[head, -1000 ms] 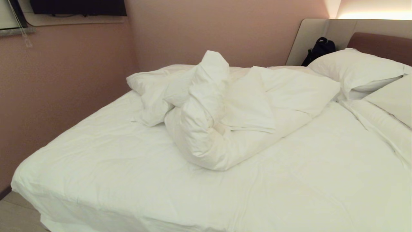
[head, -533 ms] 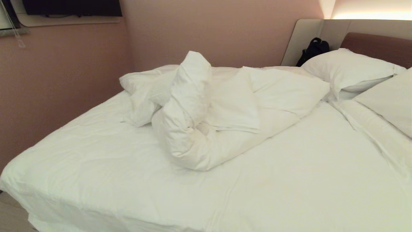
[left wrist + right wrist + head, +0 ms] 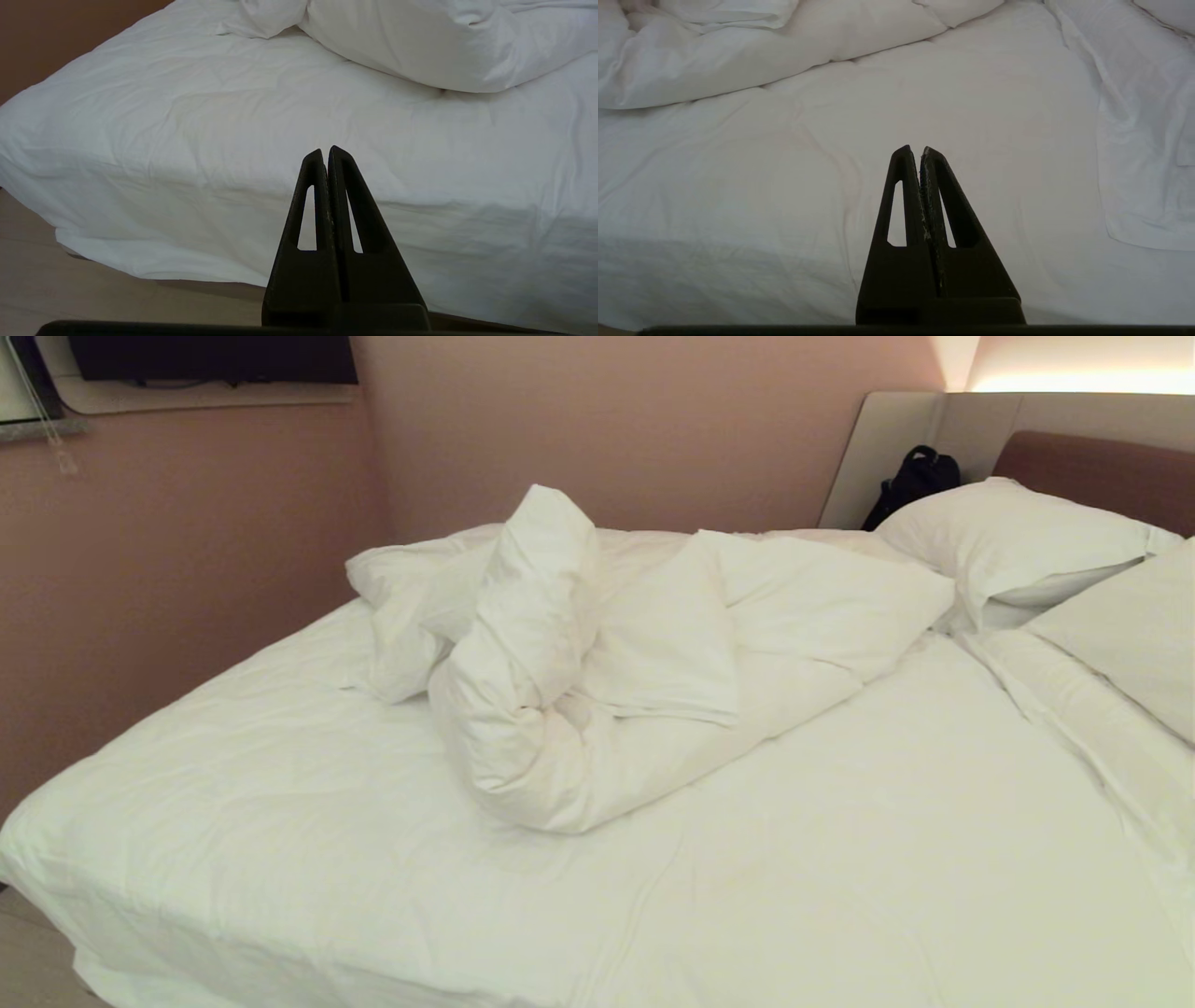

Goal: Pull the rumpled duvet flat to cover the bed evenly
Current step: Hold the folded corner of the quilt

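The white duvet (image 3: 607, 653) lies bunched in a heap on the far half of the bed (image 3: 280, 859), one fold standing up like a peak; its puffy near edge shows in the left wrist view (image 3: 420, 51) and the right wrist view (image 3: 738, 56). The near half of the mattress shows bare white sheet. Neither arm appears in the head view. My left gripper (image 3: 325, 151) is shut and empty, held short of the bed's near side. My right gripper (image 3: 915, 150) is likewise shut and empty, over the sheet's near part.
Two white pillows (image 3: 1018, 541) lean at the brown-and-beige headboard (image 3: 1102, 467) on the right, with a black bag (image 3: 915, 481) beside them. Pink walls (image 3: 187, 569) close in behind and to the left. Floor (image 3: 70, 289) shows at the bed's near left corner.
The whole head view has shifted: the bed and duvet sit further left in the picture than a second ago, so the camera moved. The bedding itself has not changed shape.
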Controlling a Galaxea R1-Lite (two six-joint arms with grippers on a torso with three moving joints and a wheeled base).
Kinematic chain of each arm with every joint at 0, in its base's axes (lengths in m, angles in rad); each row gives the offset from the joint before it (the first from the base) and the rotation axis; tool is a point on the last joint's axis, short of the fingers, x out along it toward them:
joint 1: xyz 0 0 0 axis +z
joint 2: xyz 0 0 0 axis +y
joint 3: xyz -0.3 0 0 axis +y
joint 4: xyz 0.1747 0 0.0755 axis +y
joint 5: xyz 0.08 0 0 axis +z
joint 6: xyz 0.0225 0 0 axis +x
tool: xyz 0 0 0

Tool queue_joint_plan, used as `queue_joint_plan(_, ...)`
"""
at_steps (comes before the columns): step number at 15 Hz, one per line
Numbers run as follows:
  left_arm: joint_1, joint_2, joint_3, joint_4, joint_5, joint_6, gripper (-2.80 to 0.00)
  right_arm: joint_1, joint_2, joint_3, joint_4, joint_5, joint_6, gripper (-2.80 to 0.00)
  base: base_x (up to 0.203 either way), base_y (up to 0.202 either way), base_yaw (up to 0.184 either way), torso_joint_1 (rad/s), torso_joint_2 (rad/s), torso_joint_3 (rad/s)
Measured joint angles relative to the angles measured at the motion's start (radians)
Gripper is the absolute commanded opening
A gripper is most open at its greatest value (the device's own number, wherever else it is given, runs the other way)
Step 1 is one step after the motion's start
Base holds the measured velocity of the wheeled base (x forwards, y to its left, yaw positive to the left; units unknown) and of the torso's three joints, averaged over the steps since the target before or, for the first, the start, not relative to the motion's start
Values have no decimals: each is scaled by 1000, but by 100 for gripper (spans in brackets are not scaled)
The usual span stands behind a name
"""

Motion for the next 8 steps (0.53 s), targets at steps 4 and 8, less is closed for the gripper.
queue_joint_plan(4,0,0,0,0,-2,1,-280,0,0,0,1,1,0,-280,0,0,0,0,0,0)
queue_joint_plan(8,0,0,0,0,0,0,-280,0,0,0,1,0,0,-280,0,0,0,0,0,0)
